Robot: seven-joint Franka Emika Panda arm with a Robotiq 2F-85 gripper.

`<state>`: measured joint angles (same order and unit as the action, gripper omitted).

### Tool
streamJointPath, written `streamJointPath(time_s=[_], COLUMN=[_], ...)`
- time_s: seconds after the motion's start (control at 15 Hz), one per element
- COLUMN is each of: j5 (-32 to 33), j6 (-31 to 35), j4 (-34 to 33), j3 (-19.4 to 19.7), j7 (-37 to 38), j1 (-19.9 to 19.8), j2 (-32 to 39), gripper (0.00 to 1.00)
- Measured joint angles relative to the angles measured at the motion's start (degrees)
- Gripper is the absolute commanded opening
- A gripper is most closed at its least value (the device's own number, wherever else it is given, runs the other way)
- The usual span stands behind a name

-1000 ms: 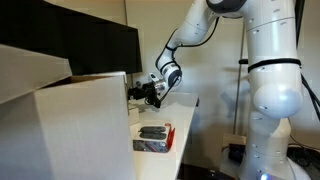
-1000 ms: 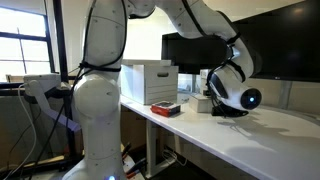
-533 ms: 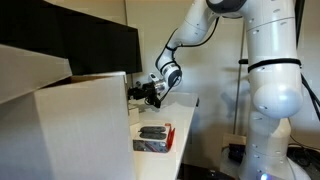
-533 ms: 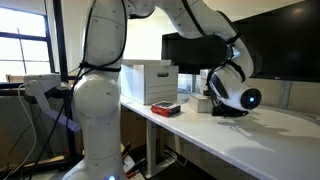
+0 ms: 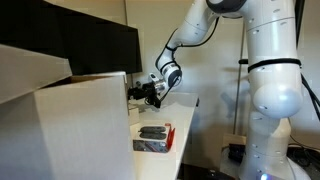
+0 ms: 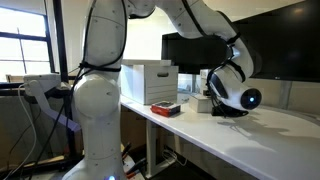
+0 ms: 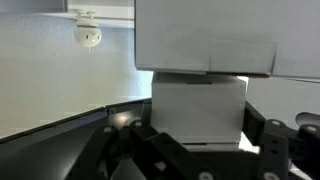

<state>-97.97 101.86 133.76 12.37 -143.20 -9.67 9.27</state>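
Desk (image 6: 250, 128) and dark monitor (image 6: 186, 48) frame us: our fingers (image 5: 140, 92) are spread wide, seemingly gripping the small white box (image 6: 203, 104). It sits on another white box, yet we judge it grasped. The red tray (image 6: 166, 109) lies near.

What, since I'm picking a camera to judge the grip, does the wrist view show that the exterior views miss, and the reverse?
Wrist view only: the small white box close up, sitting between the fingers of the end effector, and a round white device on the wall. Exterior views only: the arm, the large white box, a red tray, the monitor. Shared: the end effector low over the desk, at the small white box.
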Motion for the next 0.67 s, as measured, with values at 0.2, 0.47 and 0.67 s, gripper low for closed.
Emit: streamJointPath(time_s=[0.2, 0.47, 0.67], j5=[0.0, 0.0, 0.0], j6=[0.0, 0.0, 0.3], j4=[0.0, 0.0, 0.0], j3=[0.0, 0.0, 0.0], j7=[0.0, 0.0, 0.0], j1=[0.0, 0.0, 0.0], j2=[0.0, 0.0, 0.2], gripper=[0.83, 0.58, 0.58])
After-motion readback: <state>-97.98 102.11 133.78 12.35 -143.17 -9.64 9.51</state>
